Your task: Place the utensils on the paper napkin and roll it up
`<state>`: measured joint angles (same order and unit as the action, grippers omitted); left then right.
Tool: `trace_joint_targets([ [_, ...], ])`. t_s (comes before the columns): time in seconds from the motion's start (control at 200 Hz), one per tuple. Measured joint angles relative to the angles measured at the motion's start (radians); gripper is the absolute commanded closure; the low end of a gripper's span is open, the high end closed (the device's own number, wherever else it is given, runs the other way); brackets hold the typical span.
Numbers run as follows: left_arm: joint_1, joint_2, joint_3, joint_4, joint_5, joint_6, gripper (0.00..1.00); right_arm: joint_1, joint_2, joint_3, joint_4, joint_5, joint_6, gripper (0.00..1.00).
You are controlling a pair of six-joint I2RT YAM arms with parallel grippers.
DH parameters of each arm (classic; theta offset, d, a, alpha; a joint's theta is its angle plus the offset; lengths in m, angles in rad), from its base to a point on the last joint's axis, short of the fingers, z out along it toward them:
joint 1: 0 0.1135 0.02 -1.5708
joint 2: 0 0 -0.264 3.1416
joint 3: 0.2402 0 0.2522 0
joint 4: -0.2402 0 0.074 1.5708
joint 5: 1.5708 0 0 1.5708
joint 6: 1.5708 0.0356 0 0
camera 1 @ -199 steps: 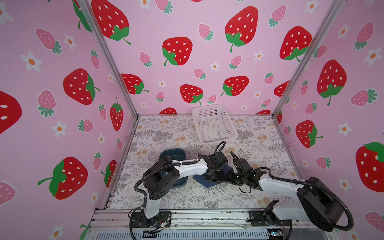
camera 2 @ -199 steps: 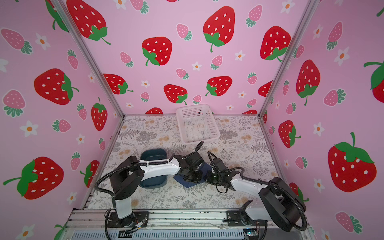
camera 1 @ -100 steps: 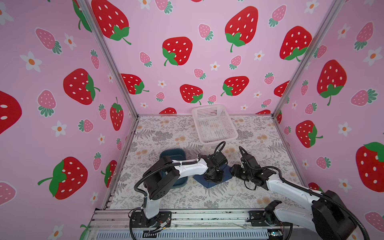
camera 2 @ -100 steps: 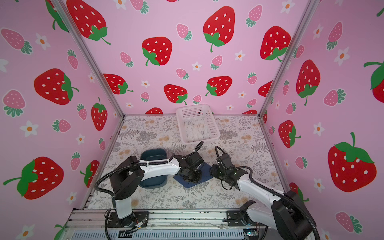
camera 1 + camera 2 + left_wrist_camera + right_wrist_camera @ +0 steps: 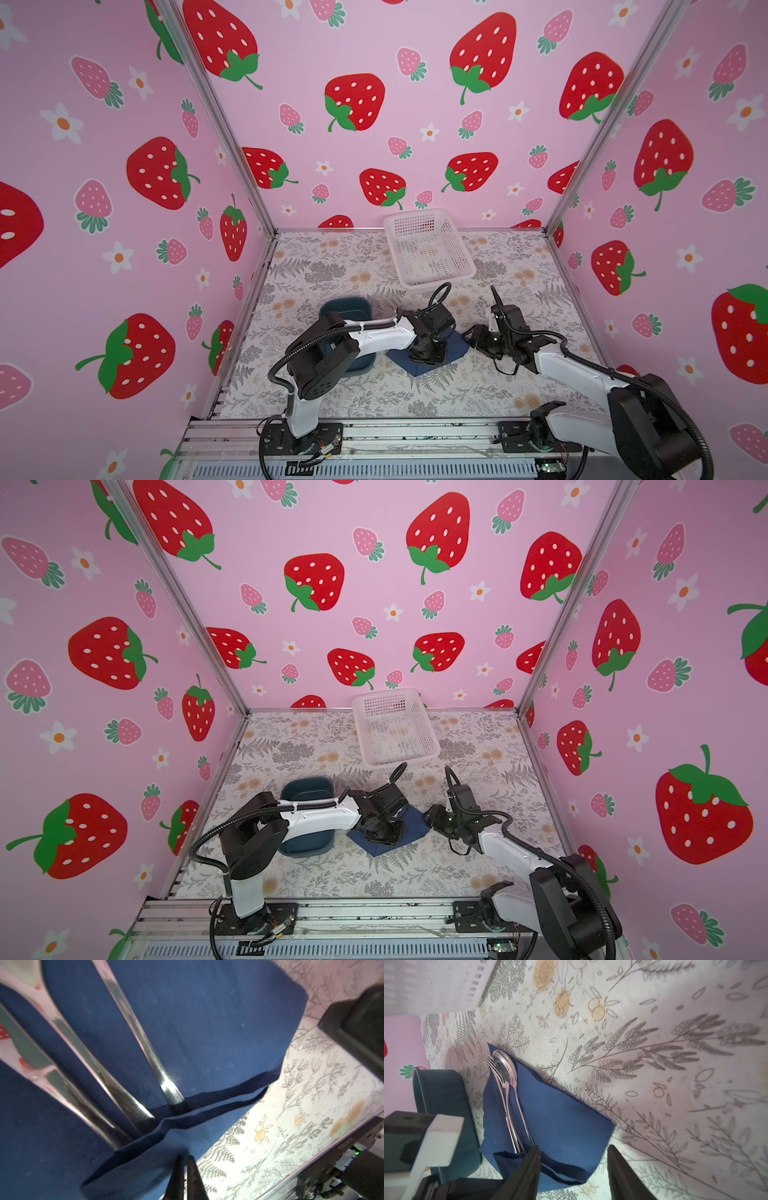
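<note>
The dark blue paper napkin (image 5: 456,348) (image 5: 415,824) lies on the floral table, its near corner folded up over the handle ends of the utensils (image 5: 508,1088). Fork, spoon and knife lie side by side on it (image 5: 133,1022). My left gripper (image 5: 428,358) (image 5: 384,834) stands on the napkin, shut, with its tips (image 5: 185,1157) against the folded flap. I cannot tell whether paper is pinched. My right gripper (image 5: 470,333) (image 5: 430,815) hovers at the napkin's right corner, open (image 5: 574,1159), holding nothing.
A teal tray (image 5: 345,306) (image 5: 307,786) sits left of the napkin, partly under the left arm. A white perforated basket (image 5: 440,281) (image 5: 400,763) stands behind, near the back wall. Pink walls close in three sides.
The right gripper has opened and drawn back to the right, off the napkin. The left gripper has stayed shut on the fold.
</note>
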<state>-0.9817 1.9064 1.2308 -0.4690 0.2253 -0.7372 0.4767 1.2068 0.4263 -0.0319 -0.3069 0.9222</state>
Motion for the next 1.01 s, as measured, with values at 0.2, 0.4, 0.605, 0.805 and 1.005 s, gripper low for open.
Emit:
trace_joint_targets([
  [0.2,0.0,0.0,0.0,-0.002,0.0,0.004,0.91,0.0,0.0,-0.036,0.007,-0.058,0.037,0.47],
  [0.4,0.0,0.0,0.007,-0.004,0.0,0.008,0.91,0.0,0.019,-0.063,0.061,-0.141,0.067,0.48],
  [0.605,0.0,0.0,0.011,-0.007,0.0,0.008,0.91,0.0,0.046,-0.072,0.116,-0.178,0.088,0.47],
  [0.805,0.0,0.0,0.012,-0.009,0.0,0.008,0.91,0.0,0.043,-0.077,0.129,-0.18,0.109,0.47],
  [1.005,0.0,0.0,0.012,-0.012,-0.001,0.008,0.91,0.0,-0.032,-0.123,0.112,-0.174,0.15,0.47],
])
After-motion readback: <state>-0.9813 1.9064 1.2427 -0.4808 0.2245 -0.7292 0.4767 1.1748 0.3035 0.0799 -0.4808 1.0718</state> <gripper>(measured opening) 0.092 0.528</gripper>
